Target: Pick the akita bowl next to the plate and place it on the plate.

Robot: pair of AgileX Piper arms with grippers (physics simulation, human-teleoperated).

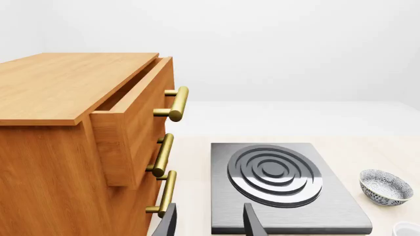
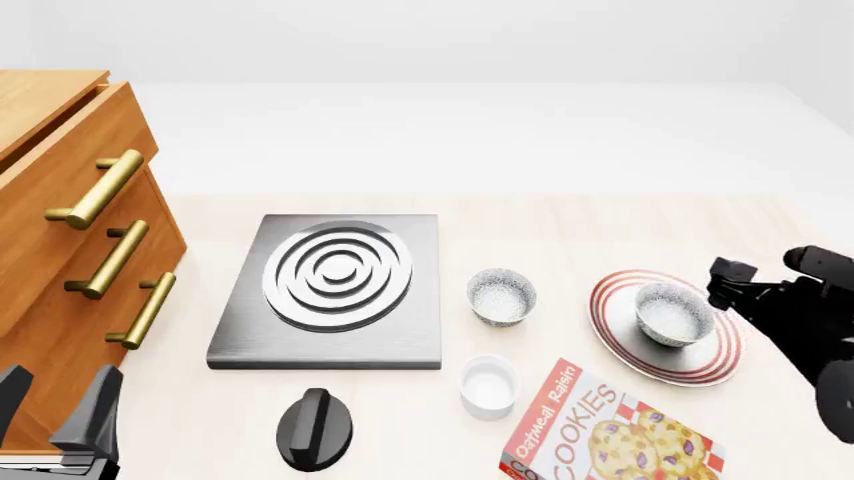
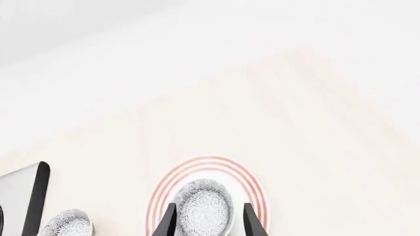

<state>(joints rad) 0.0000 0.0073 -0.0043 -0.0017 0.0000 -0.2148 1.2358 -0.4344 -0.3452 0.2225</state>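
Note:
A speckled akita bowl (image 2: 674,313) sits upright on the red-ringed plate (image 2: 625,345) at the right of the table. In the right wrist view this bowl (image 3: 203,206) lies between the fingers of my right gripper (image 3: 208,223), which is open, with a gap at each side. A look-alike bowl (image 2: 502,296) stands on the table just left of the plate. My right arm (image 2: 801,310) reaches in beside the plate. At the front left, beside the cabinet, my left gripper (image 2: 54,400) hangs open and holds nothing.
A grey stove plate (image 2: 334,290) with white rings lies mid-table. The wooden cabinet (image 2: 67,230) stands at the left with its top drawer (image 1: 131,128) pulled out. Near the front are a white cup (image 2: 489,385), a black knobbed lid (image 2: 315,428) and a cookie box (image 2: 607,430).

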